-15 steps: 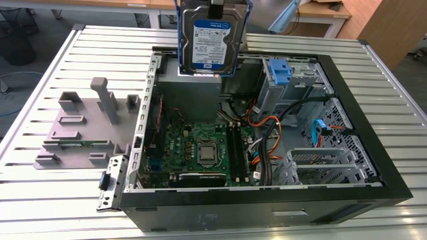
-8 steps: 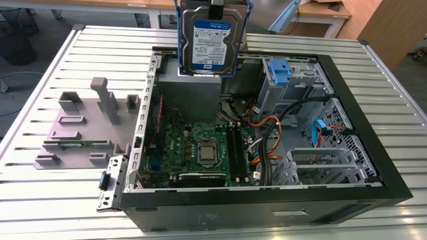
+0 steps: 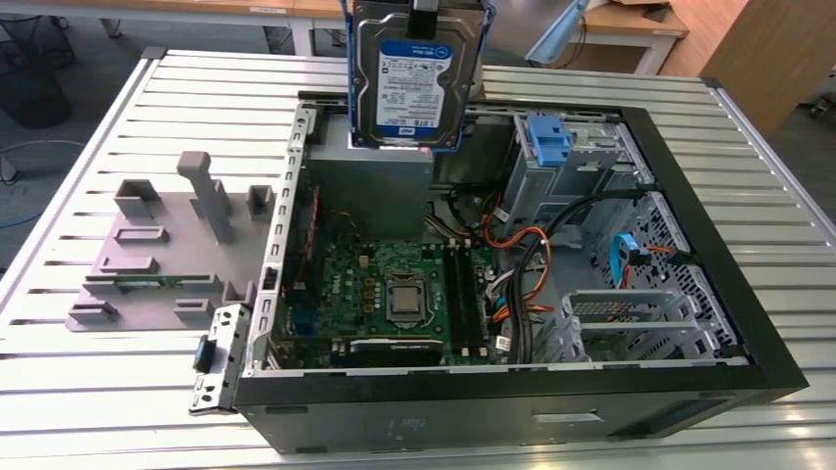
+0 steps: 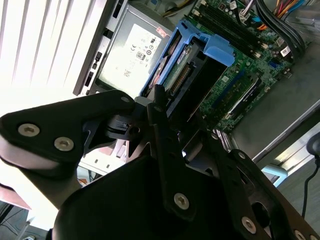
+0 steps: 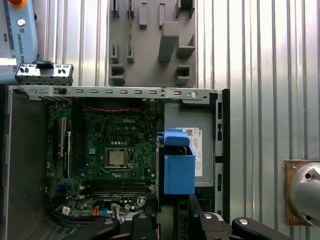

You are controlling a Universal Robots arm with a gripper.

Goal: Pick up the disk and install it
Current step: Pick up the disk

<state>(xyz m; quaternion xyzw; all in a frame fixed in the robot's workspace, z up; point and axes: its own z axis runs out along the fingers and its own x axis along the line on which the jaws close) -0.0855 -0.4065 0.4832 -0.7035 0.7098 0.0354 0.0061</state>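
One disk (image 3: pixel 411 83) is hanging upright in the air, its top edge clamped in the hand (image 4: pixel 161 107); it is hovering above the power-supply box (image 4: pixel 130 55) inside the open computer case (image 3: pixel 523 416), which is lying on the slatted surface (image 3: pixel 117 392).

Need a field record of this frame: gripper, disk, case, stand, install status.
gripper: shut on the disk's end
disk: held upright in the air over the power supply box, label facing the exterior view
computer case: side open, lying on the slatted metal table, motherboard exposed
grey stand: on the table, to the exterior view's left of the case
install: disk not yet seated
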